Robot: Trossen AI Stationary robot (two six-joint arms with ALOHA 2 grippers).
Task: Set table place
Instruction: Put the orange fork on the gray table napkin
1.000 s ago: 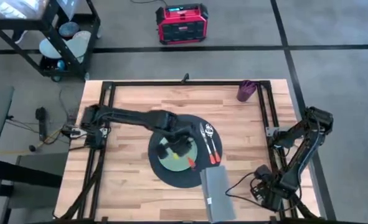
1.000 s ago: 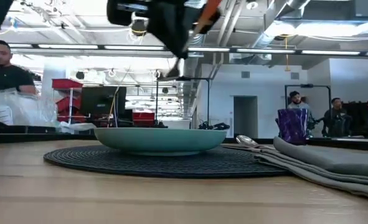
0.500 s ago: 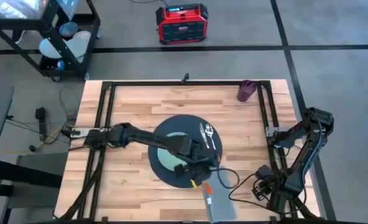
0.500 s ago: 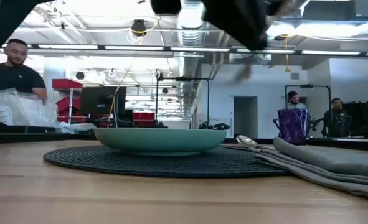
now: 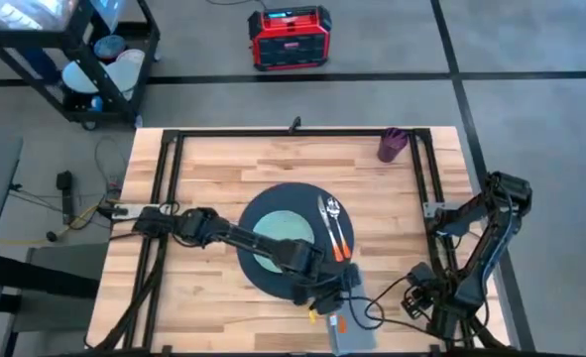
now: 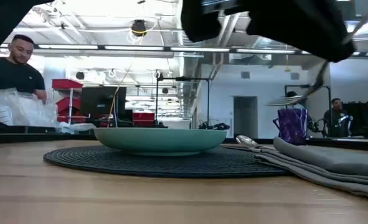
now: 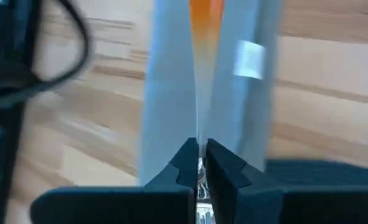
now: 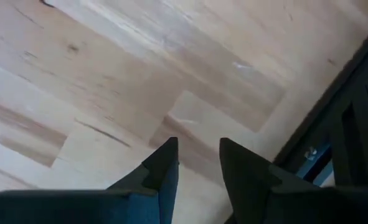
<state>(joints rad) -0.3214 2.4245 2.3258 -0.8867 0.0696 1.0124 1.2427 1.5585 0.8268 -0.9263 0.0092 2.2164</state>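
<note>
So the left gripper (image 5: 330, 305) is stretched out over the grey rectangular folded napkin (image 5: 350, 332) at about 5 o'clock off the big round dark placemat (image 5: 273, 281), fingers (image 7: 185, 167) pinched tight on an orange-handled utensil (image 7: 206, 18); can't tell which kind. The placemat sits mid-table on the light-wood butcher-block table (image 5: 213, 164), pale green round bowl (image 5: 278, 234) on it, with a spoon and knife with orange handles (image 5: 333, 228) at 3 o'clock of the bowl. A purple cup (image 5: 391, 145) stands at 1 o'clock. The right gripper (image 8: 198, 163) is parked at the table's right edge, fingers a little apart.
</note>
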